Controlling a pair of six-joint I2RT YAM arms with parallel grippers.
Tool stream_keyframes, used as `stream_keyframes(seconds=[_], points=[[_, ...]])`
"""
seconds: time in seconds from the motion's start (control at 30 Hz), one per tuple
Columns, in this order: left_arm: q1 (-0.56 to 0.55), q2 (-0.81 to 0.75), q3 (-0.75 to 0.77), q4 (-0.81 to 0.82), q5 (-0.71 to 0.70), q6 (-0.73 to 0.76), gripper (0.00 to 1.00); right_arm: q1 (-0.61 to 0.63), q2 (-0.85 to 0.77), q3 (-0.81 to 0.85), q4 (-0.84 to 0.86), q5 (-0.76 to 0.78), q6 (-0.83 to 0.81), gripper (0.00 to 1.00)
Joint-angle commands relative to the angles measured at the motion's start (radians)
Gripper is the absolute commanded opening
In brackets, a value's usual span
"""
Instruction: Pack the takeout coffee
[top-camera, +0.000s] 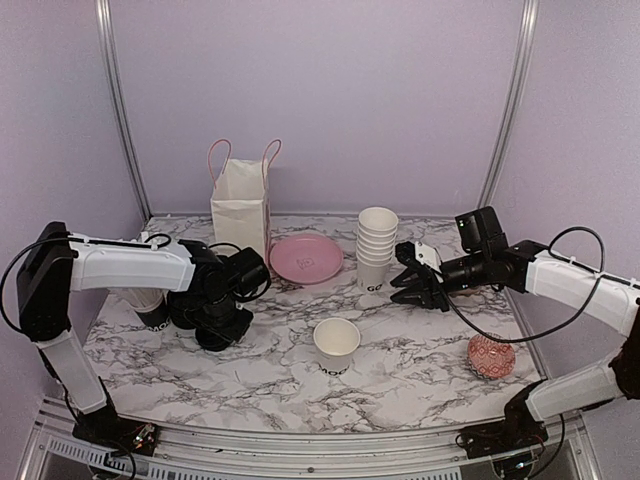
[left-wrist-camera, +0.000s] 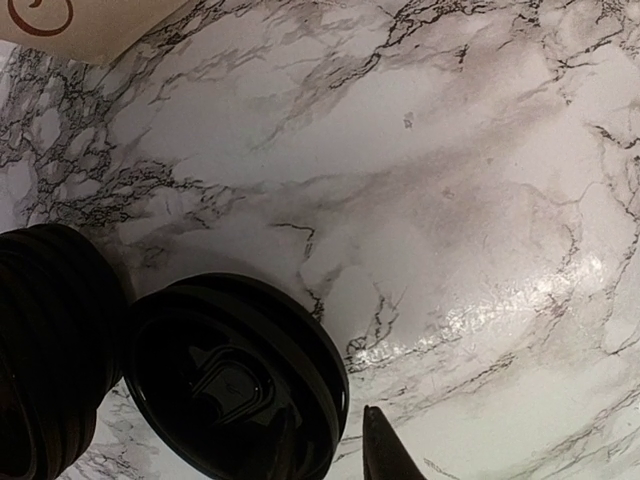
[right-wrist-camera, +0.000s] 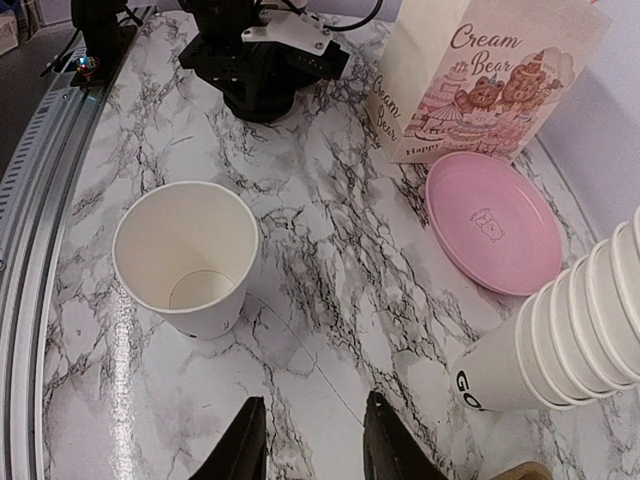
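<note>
A white paper cup (top-camera: 336, 345) with black lettering near its base stands upright, with no lid on it, at the middle of the marble table; the right wrist view looks into it (right-wrist-camera: 185, 258) and it is empty. A round black lid (left-wrist-camera: 235, 385) lies flat on the table beside a ribbed stack of black lids (left-wrist-camera: 50, 370). My left gripper (top-camera: 215, 335) hangs low over that lid; its jaws (left-wrist-camera: 322, 415) straddle the rim, one finger over the lid, the other finger (left-wrist-camera: 385, 450) just outside with a sliver of marble showing. My right gripper (top-camera: 400, 282) (right-wrist-camera: 313, 400) is open and empty, right of the cup.
A white paper bag (top-camera: 240, 205) with pink handles stands at the back left, with a pink plate (top-camera: 305, 258) to its right. An upright stack of white cups (top-camera: 377, 245) stands close to my right gripper. A pink patterned ball (top-camera: 491, 355) lies at the front right.
</note>
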Motion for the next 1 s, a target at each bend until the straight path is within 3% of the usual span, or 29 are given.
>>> stream_keyframes(seconds=[0.0, 0.4, 0.57, 0.97], points=[[-0.003, 0.013, 0.025, -0.042, -0.016, -0.005, 0.23, -0.005, -0.025, -0.003, 0.014, -0.01, -0.008, 0.32], [-0.004, 0.025, 0.028, -0.05, -0.034, 0.0, 0.16, -0.005, -0.033, -0.004, 0.014, -0.011, -0.007, 0.32], [-0.003, 0.035, 0.028, -0.05, -0.045, 0.005, 0.2, -0.005, -0.031, -0.002, 0.012, -0.017, -0.005, 0.32], [-0.003, -0.007, 0.065, -0.097, -0.063, 0.004, 0.07, -0.015, -0.047, 0.004, 0.005, -0.03, 0.001, 0.32]])
